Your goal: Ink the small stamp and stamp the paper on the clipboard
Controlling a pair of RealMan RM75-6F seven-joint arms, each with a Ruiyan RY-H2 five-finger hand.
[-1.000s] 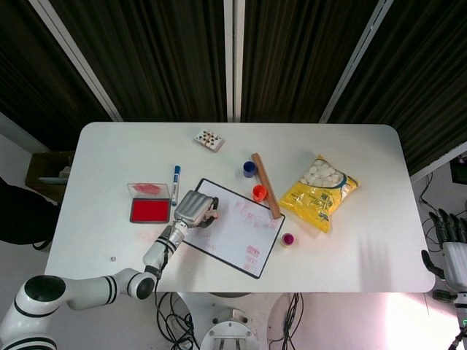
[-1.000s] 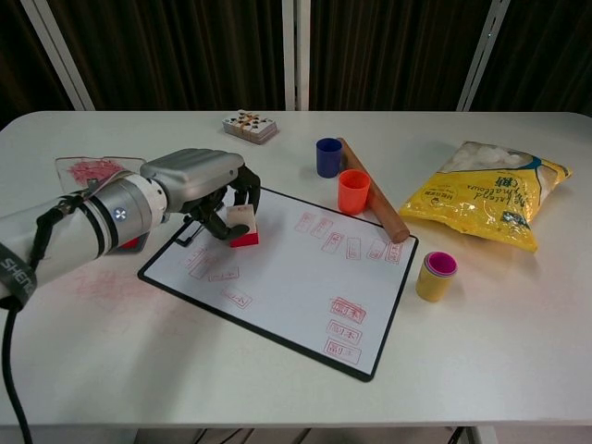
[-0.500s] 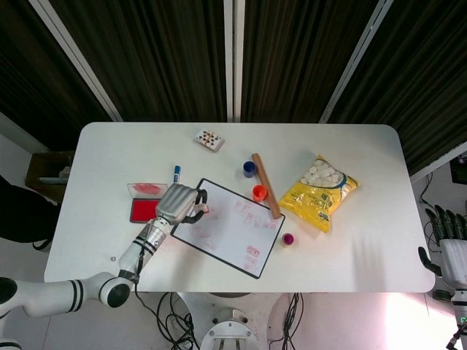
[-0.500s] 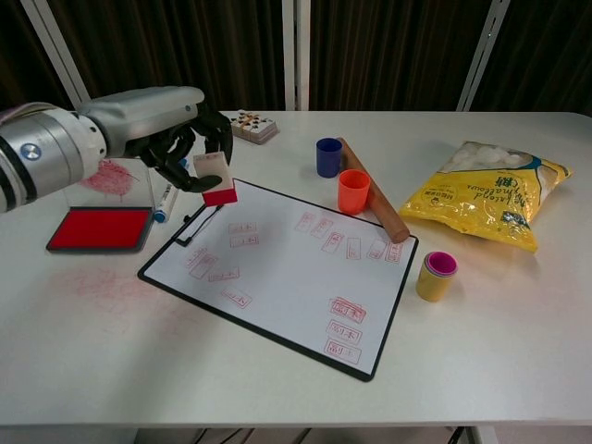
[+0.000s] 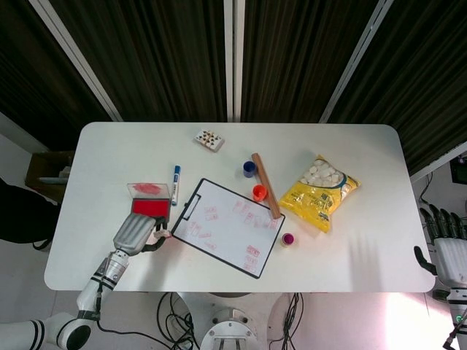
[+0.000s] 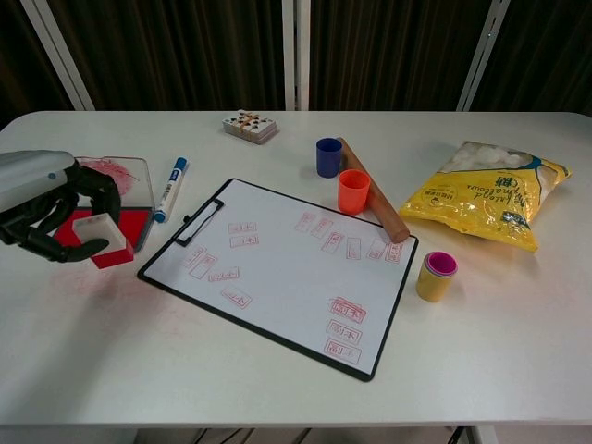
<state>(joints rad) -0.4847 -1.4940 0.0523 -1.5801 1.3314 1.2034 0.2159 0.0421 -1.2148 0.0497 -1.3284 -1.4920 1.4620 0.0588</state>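
My left hand pinched the small red-based block stamp beside the red ink pad; the clipboard's white paper already bore many red prints, and re-inking seemed due.

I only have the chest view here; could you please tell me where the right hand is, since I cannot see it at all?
Observer: In the head view the right hand is off the table, past its right edge, holding nothing.
Operator: Thank you. Is the left hand above the ink pad?
Observer: From above, the left hand, gripping the small stamp, sits at the near edge of the ink pad, clear of the clipboard.
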